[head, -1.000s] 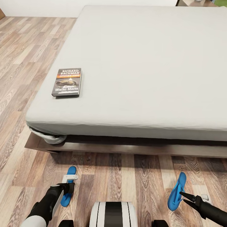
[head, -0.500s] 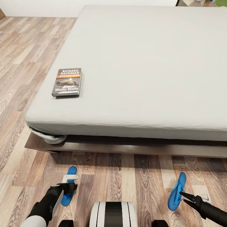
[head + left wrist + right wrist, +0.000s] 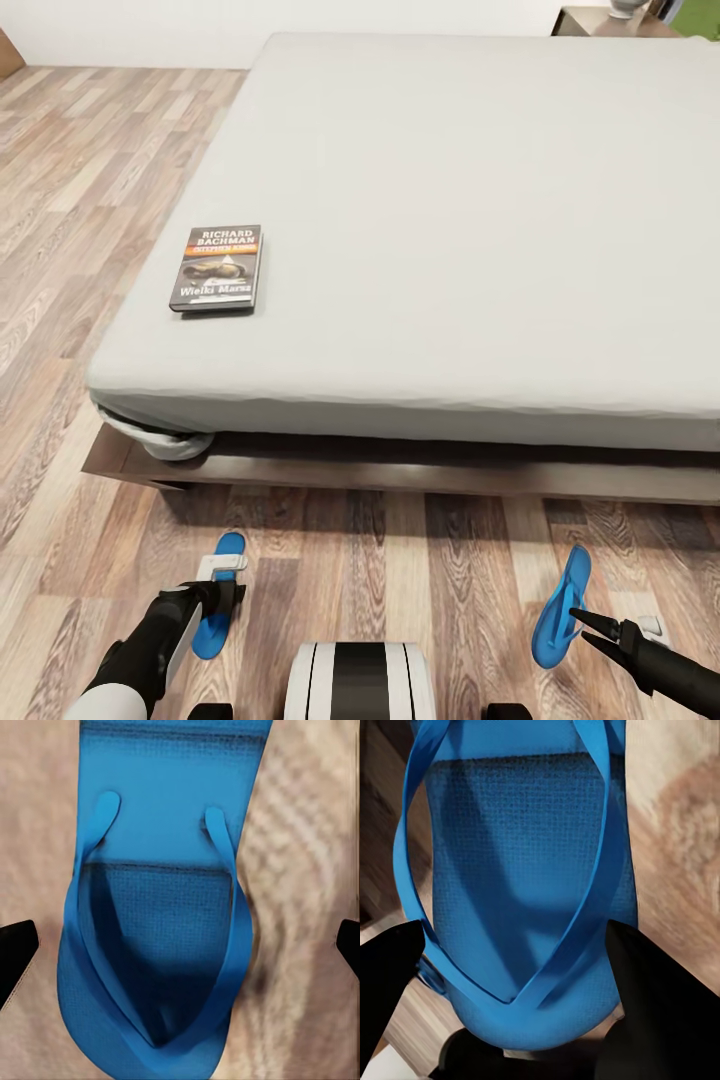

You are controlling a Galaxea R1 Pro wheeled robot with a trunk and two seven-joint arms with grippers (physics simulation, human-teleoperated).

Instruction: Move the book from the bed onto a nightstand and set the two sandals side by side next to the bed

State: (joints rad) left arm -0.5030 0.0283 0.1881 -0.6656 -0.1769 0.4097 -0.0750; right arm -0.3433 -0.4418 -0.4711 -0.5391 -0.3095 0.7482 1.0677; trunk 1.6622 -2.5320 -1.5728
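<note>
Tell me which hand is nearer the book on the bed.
Left. The left hand is low over a sandal on the floor, roughly below the book. The right hand is far across, at the other sandal.

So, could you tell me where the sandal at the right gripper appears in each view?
Head view: sandal low right, in front of the bed, tilted on edge at the right gripper.
Right wrist view: sandal close up in the centre, between the fingers.
Left wrist view: the blue one here is the other sandal.
Shared landmark: the wood floor.
</note>
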